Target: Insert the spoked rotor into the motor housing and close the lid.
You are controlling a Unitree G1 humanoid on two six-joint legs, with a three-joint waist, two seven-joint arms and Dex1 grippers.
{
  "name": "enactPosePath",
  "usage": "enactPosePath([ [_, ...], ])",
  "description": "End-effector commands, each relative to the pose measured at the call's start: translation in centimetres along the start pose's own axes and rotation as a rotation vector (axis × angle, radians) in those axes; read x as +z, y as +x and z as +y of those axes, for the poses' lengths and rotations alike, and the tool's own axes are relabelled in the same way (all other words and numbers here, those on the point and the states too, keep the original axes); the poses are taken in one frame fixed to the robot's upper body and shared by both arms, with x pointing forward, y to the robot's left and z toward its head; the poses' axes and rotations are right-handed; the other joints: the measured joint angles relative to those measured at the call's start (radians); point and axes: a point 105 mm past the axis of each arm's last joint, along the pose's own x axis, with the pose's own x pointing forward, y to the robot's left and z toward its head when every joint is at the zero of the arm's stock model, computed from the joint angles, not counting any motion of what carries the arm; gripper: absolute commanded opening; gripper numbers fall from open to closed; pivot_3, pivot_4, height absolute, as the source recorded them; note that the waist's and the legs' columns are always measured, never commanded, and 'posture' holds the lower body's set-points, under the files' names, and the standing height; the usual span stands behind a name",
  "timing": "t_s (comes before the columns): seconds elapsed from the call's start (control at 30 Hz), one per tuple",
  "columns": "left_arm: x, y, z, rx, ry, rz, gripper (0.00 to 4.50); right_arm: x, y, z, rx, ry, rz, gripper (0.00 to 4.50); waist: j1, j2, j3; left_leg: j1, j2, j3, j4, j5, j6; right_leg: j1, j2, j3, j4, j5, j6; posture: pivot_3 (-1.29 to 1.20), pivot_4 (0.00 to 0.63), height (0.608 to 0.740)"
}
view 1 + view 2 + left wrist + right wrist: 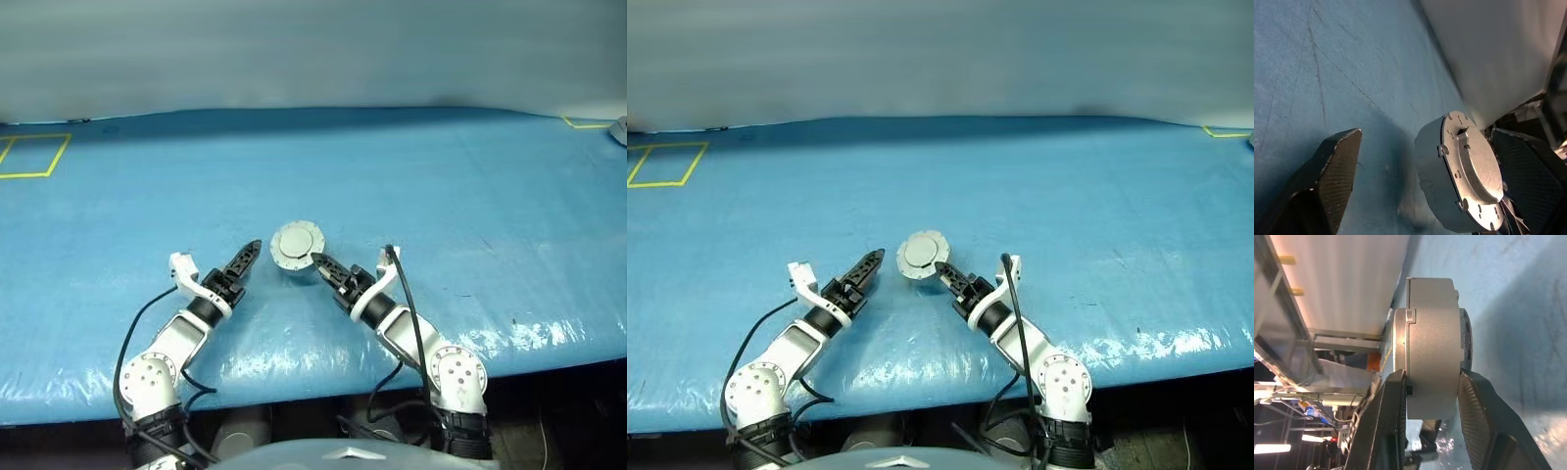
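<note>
I see a blue table cover with the round silver motor housing near its front edge, its lid closed flat on top. My right gripper pinches the housing from the right, one black finger on each flat face. My left gripper sits just left of the housing, apart from it, its fingers spread wide with nothing between them. A yellow taped rectangle lies far behind and left of the housing.
</note>
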Motion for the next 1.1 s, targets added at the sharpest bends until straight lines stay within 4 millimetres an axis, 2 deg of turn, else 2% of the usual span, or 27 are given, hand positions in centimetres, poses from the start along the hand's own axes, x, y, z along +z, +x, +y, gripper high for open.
enactPosePath([
  [0.03,-0.5,-0.3,-1.7,-0.095,-0.18,-0.021,4.5,0.2,0.9,4.4,0.18,0.022,-0.028,1.17,0.0,0.0,0.0,0.0,0.0,0.0,0.0,0.0,0.0,0.0,0.0,0.0,0.0,0.0,0.0,0.0,0.15,0.74],
  [0.13,-1.3,-0.6,-2.9,-0.175,-0.323,0.0,4.5,0.1,1.2,5.1,0.204,0.018,-0.02,1.17,0.0,0.0,0.0,0.0,-0.001,0.001,0.0,0.0,0.0,0.0,-0.001,0.001,0.0,0.0,0.0,0.0,0.15,0.74],
  [0.3,-2.7,-0.7,-3.9,-0.209,-0.416,0.054,4.5,-0.6,1.5,6.0,0.235,0.013,0.017,1.17,0.001,0.0,0.0,0.0,-0.001,0.001,0.001,0.0,0.0,0.0,0.0,0.001,0.0,0.0,0.0,0.0,0.15,0.74],
  [0.47,-3.0,-0.5,-4.3,-0.225,-0.436,0.066,4.5,-1.4,1.5,6.3,0.243,0.009,0.049,1.17,0.001,0.0,0.0,0.0,-0.001,0.001,0.001,0.0,0.0,0.0,0.0,0.001,0.0,0.001,-0.003,0.0,0.15,0.74],
  [0.73,-2.1,0.1,-4.5,-0.262,-0.429,0.01,4.5,-3.1,1.1,6.1,0.237,0.018,0.117,1.17,0.001,0.0,0.0,0.0,0.0,0.002,0.001,0.0,0.0,0.0,0.0,0.001,0.0,0.0,-0.005,0.0,0.15,0.74],
  [0.93,-3.0,0.8,-4.2,-0.223,-0.407,0.049,4.5,-3.2,1.1,6.2,0.242,0.023,0.125,1.17,0.001,0.0,0.0,0.0,0.0,0.002,0.002,0.0,0.0,0.001,0.0,0.002,0.0,-0.002,-0.008,0.0,0.15,0.74],
  [1.0,-3.4,1.1,-4.5,-0.226,-0.409,0.066,4.12,-3.2,1.1,6.3,0.246,0.025,0.124,1.17,0.001,0.0,0.0,0.0,0.0,0.002,0.002,0.0,0.0,0.001,0.0,0.001,0.0,-0.002,-0.008,0.0,0.15,0.74],
  [1.1,-3.0,1.1,-4.4,-0.23,-0.407,0.031,3.28,-3.1,1.0,6.3,0.247,-0.002,0.124,1.17,0.0,0.0,0.0,0.0,0.0,0.002,0.002,0.0,0.0,0.001,0.001,0.001,0.0,-0.002,-0.008,0.0,0.15,0.74],
])
